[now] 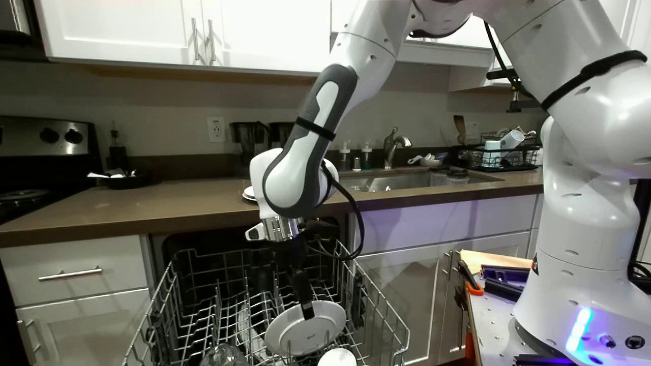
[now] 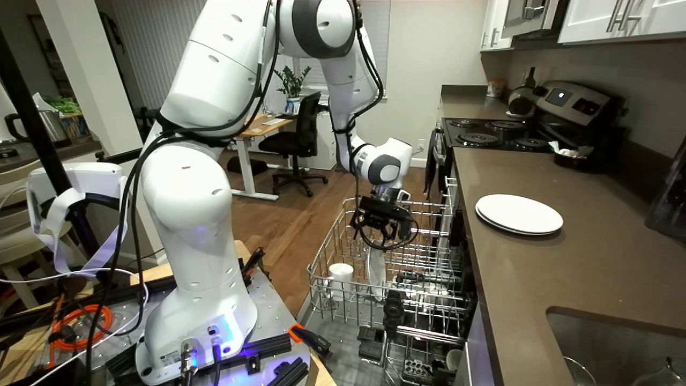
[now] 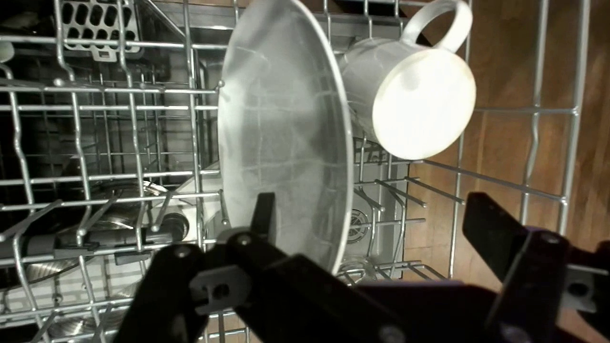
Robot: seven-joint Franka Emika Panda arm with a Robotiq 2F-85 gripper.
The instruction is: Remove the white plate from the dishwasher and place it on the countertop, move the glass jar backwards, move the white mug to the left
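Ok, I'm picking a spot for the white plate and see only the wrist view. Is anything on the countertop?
Observer: Yes, in an exterior view a stack of white plates lies on the countertop.
Operator: What's on either side of it?
Observer: It lies between the coil-burner stove and the metal sink.
Operator: Is it set well back?
Observer: No, it lies close to the front edge.

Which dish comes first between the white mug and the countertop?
The white plate, on edge in the dishwasher's rack, nearer the mug than the countertop; an exterior view shows it.
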